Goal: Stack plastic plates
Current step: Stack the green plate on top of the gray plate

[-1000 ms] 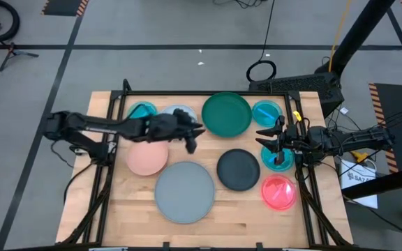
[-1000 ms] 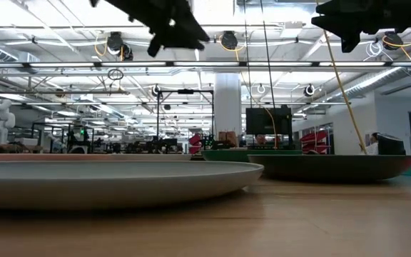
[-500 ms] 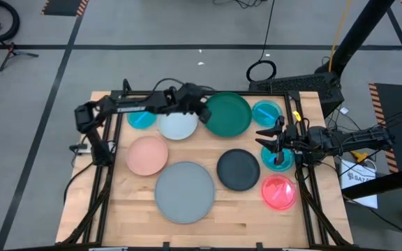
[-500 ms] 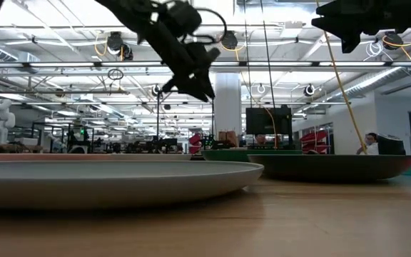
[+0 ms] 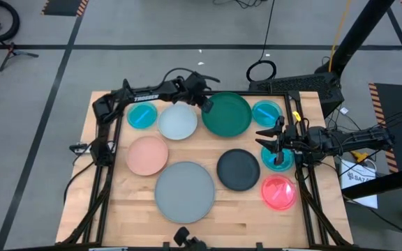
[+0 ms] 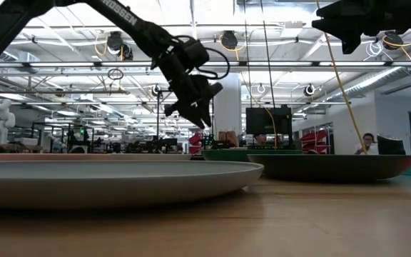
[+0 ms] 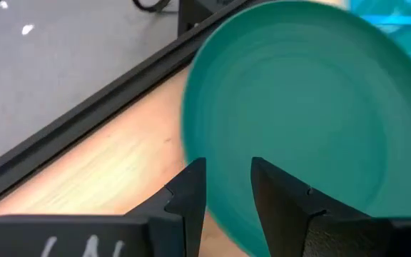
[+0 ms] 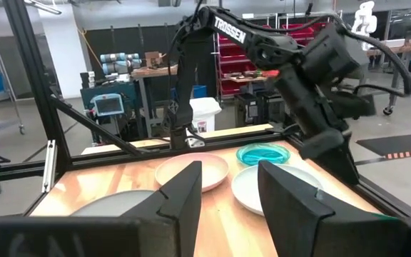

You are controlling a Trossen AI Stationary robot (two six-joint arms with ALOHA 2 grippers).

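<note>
Under left gripper [image 7: 228, 187]: green plate [image 7: 312, 121] rim

The high view looks straight down on the whole desk [image 5: 243, 209]; the low view sits at desk height, facing the room. The left wrist view hangs close over the dark green plate [image 7: 312, 107], shared with the high view

Plates spread across the surface [image 5: 117, 209]; left claw [image 5: 206, 106] upper centre, right claw [image 5: 262, 138] at right edge.
</note>
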